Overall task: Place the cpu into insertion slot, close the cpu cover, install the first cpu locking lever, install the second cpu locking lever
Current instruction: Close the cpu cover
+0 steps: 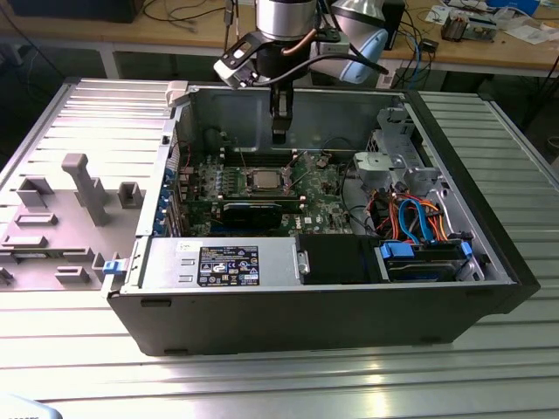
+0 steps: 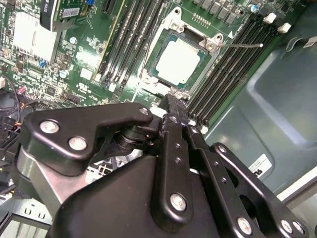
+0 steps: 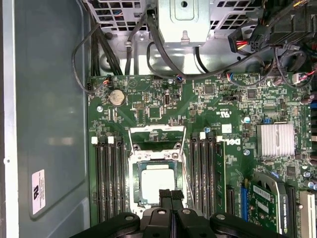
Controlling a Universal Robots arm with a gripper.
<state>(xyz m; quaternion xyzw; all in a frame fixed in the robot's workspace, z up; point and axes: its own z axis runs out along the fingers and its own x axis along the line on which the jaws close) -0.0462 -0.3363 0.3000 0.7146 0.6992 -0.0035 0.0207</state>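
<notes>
The case lies open on the worktop. The cpu sits flat in the slot, on the board; its grey top is bare in both wrist views. The cover is not closed: it stands raised at the slot edge that is far from the tool. One thin lever is free and points away from the slot, over the memory slots.

The tool hangs above the board. On the clock face of the exterior view, it is at about 12 o'clock from the cpu and apart from it. In both wrist views its two fingers are pressed together and hold nothing. Their tips are over the near edge of the slot, and they do not touch it.

In the exterior view the black card lies at 6 o'clock from the cpu, and the drive cage at about 3 o'clock.
</notes>
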